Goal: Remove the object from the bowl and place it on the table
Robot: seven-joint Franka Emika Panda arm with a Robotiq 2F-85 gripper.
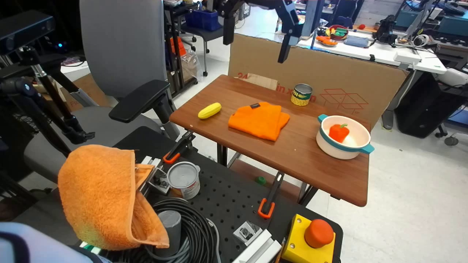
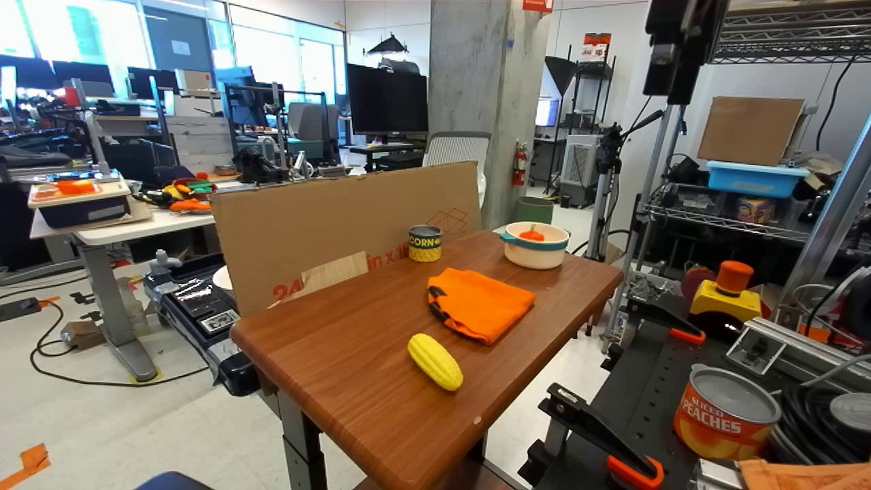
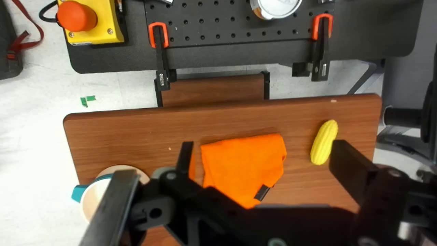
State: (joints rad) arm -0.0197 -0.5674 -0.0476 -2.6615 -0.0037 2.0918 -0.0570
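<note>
"When you look into the bowl (image 1: 338, 153), what shows?"

"One small pepper (image 1: 338, 134), orange-red and rounded, with a short green stem on top. Both exterior views show it inside the bowl."

"And the bowl itself?"

"White and round, standing upright, with a teal-blue rim and teal handles. Near it is a corn can (image 2: 425, 245), yellow below and gray above; I can't tell what's in that. Well apart from the bowl, over on the black perforated bench (image 1: 228, 206), stands a tin (image 2: 725, 416) marked sliced peaches, its contents hidden."

"How does the gripper (image 1: 256, 50) stand?"

"Up above the desk (image 1: 303, 157), fingers wide apart, well away from the bowl."

"And the desk?"

"Smooth reddish-brown wood, with the bowl toward one end. Next along from the bowl lies a folded orange cloth (image 1: 257, 121); farthest from it, a yellow corn cob (image 2: 435, 362)."

"What's around it?"

"Cardboard (image 1: 329, 71) stands upright along one side of the bowl. The bench is on the bowl's other side and carries a yellow box (image 3: 107, 20) with a red button (image 1: 319, 233). Pale floor (image 1: 406, 182) shows off the bowl's end of the desk, and a gray chair (image 1: 124, 44) stands past the opposite end."
</note>
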